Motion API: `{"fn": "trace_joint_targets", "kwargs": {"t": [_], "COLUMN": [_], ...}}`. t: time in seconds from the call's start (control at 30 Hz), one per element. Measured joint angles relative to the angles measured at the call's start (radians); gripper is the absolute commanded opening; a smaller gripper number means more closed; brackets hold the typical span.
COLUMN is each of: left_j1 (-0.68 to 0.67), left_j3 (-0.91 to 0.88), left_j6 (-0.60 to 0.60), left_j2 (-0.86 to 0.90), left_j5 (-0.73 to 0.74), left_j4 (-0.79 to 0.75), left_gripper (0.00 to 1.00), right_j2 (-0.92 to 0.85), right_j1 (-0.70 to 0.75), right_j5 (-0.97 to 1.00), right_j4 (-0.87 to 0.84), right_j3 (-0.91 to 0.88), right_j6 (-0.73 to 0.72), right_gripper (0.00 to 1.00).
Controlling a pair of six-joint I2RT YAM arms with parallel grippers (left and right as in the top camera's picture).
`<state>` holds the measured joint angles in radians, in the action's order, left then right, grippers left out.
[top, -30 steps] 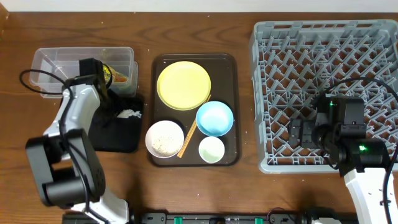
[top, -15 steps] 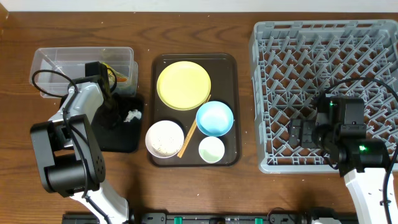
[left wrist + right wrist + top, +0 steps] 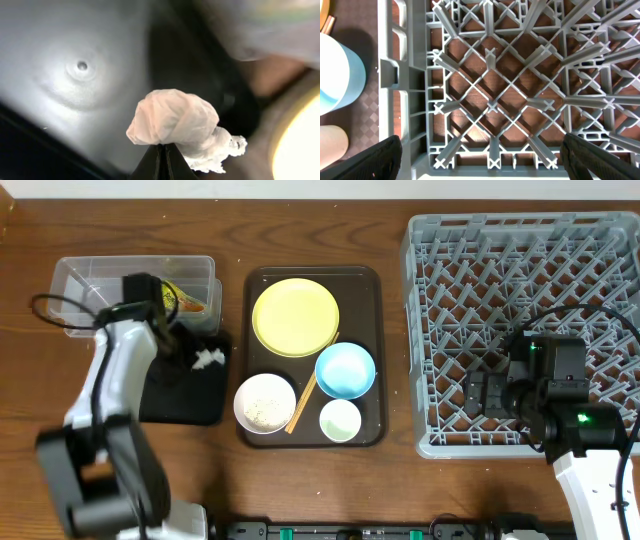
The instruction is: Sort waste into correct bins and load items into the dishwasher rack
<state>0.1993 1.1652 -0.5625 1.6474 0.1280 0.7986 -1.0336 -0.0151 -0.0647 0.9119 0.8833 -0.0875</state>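
My left gripper is shut on a crumpled white scrap, pinched at its lower edge over the shallow black tray. Overhead, that scrap sits at the black tray's top right corner, by the clear tub holding a green-and-orange wrapper. The yellow plate, blue bowl, white bowl with crumbs, pale cup and chopsticks lie on the brown tray. My right gripper hangs open over the grey dishwasher rack's front left corner.
The brown serving tray lies between the bins and the rack. In the right wrist view the rack's left wall separates the pegs from the blue bowl. Bare wooden table runs along the back.
My left jaws have closed on the white scrap over the black tray, and the left arm has shifted slightly. The right arm has not moved.
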Motion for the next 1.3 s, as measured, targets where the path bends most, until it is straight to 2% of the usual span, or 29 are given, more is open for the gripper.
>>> {"fn": "trace_joint_targets", "kwargs": {"t": [0.13, 0.23, 0.47, 0.57, 0.63, 0.7, 0.8, 0.97, 1.13, 1.3], "left_j1": [0.000, 0.000, 0.000, 0.000, 0.000, 0.000, 0.000, 0.000, -0.010, -0.084], "left_j3": [0.000, 0.000, 0.000, 0.000, 0.000, 0.000, 0.000, 0.011, 0.027, 0.048], "left_j6": [0.014, 0.018, 0.021, 0.026, 0.026, 0.031, 0.044, 0.095, 0.122, 0.130], "left_j2": [-0.136, -0.192, -0.173, -0.115, -0.067, -0.027, 0.001, -0.028, -0.152, -0.264], "left_j5": [0.000, 0.000, -0.016, -0.025, -0.028, -0.029, -0.030, -0.021, 0.012, 0.031], "left_j4": [-0.070, -0.178, -0.410, -0.479, -0.495, -0.499, -0.502, -0.418, -0.201, 0.041], "left_gripper": [0.06, 0.07, 0.08, 0.22, 0.27, 0.36, 0.39, 0.40, 0.41, 0.41], "right_j2": [0.000, 0.000, 0.000, 0.000, 0.000, 0.000, 0.000, 0.000, 0.000, 0.000], "right_j1": [0.000, 0.000, 0.000, 0.000, 0.000, 0.000, 0.000, 0.000, 0.000, 0.000], "right_j5": [0.000, 0.000, 0.000, 0.000, 0.000, 0.000, 0.000, 0.000, 0.000, 0.000], "right_j4": [0.000, -0.001, 0.001, 0.001, 0.002, 0.002, 0.002, 0.002, 0.001, -0.002], "right_j3": [0.000, 0.000, 0.000, 0.000, 0.000, 0.000, 0.000, 0.000, 0.000, 0.000], "right_j6": [0.000, 0.000, 0.000, 0.000, 0.000, 0.000, 0.000, 0.000, 0.000, 0.000], "right_gripper": [0.99, 0.99, 0.99, 0.99, 0.99, 0.99, 0.99, 0.99, 0.99, 0.99]}}
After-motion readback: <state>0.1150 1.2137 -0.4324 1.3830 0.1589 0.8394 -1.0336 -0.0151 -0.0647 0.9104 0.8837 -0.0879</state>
